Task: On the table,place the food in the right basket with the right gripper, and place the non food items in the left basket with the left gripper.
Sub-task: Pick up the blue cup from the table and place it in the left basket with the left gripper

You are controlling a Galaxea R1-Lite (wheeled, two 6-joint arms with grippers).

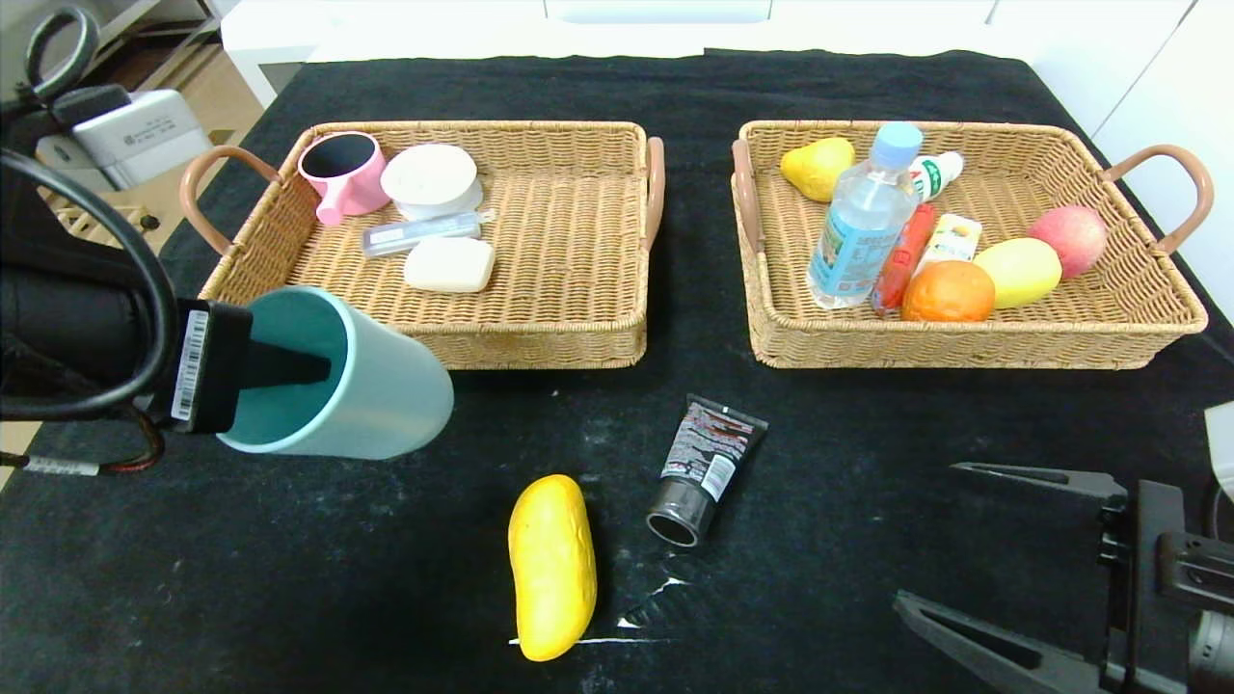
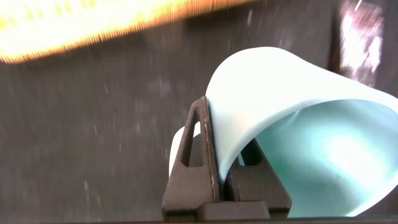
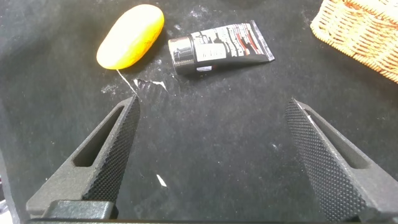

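The left gripper (image 1: 289,368) is clenched on the wall of the pale teal mug (image 1: 376,386), one finger inside the mouth and one outside, as the left wrist view shows (image 2: 214,155); the mug (image 2: 298,124) is tipped on its side, its mouth facing nine o'clock, and it hangs over the table (image 1: 289,578) just off the front corner of the left basket (image 1: 540,337) at about seven o'clock from it; whether it touches the cloth I cannot tell.

The left basket holds a pink cup (image 1: 342,173) at its ten o'clock corner, a round white container (image 1: 431,179) beside that, a clear flat case (image 1: 421,233) and a white block (image 1: 449,264).

The right gripper (image 1: 974,540) hangs low at the four o'clock corner of the table, fingers released and spread wide, holding nothing (image 3: 211,155); ahead of it on the cloth lie the black squeeze tube (image 3: 217,50) and the long yellow mango (image 3: 130,36).

In the head view the mango (image 1: 551,567) lies at six o'clock on the table, with the tube (image 1: 706,467) just at its two o'clock, cap end nearer the robot, the two apart.

The right basket (image 1: 964,345) holds the clear bottle (image 1: 858,231), the orange-red sausage (image 1: 904,255) against it, the small carton (image 1: 950,239), an orange (image 1: 948,292), a yellow fruit (image 1: 1019,272), a red apple (image 1: 1068,239), a yellow pear (image 1: 817,167) at eleven o'clock and a small white bottle (image 1: 935,173).
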